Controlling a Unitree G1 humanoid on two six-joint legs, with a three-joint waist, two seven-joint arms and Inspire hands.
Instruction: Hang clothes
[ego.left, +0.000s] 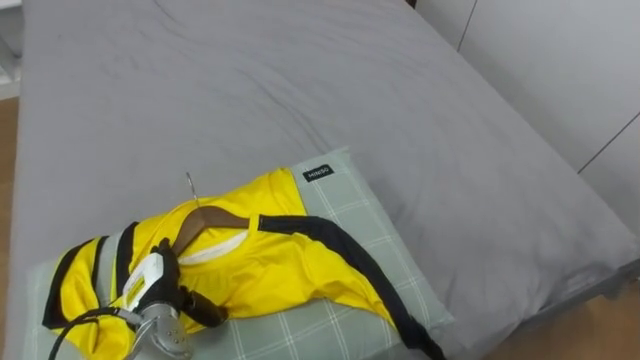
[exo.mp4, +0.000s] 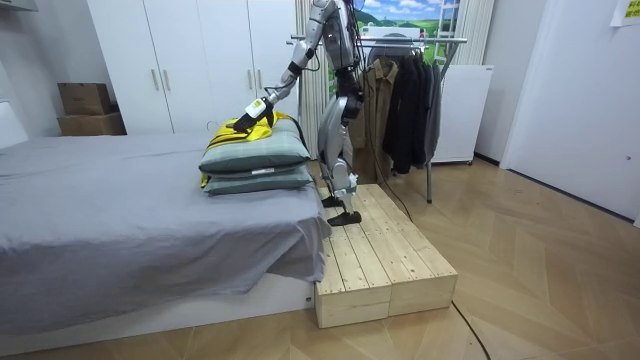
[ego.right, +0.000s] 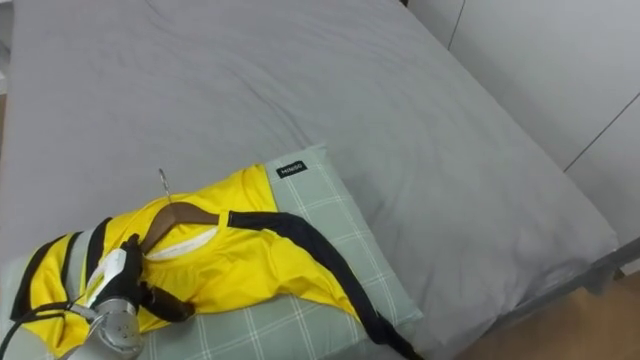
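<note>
A yellow shirt (ego.left: 270, 260) with black and grey stripes lies on a green checked pillow (ego.left: 350, 210) at the bed's near corner. A brown wooden hanger (ego.left: 215, 218) sits in its neck, and the hanger's metal hook (ego.left: 190, 185) sticks out toward the bed's middle. My left hand (ego.left: 160, 285) rests on the shirt's left shoulder by the hanger's end, its dark fingers open on the yellow cloth. A black-trimmed sleeve trails off the pillow's front edge. In the room view I stand on a wooden platform (exo.mp4: 385, 260) beside the bed, my arm stretched out to the shirt (exo.mp4: 250, 120).
A grey bed (ego.left: 300, 90) spreads out beyond the pillow; two pillows (exo.mp4: 255, 155) are stacked. Behind me stands a clothes rack (exo.mp4: 410, 40) hung with dark garments. White wardrobes line the wall. Cardboard boxes (exo.mp4: 85, 105) sit past the bed.
</note>
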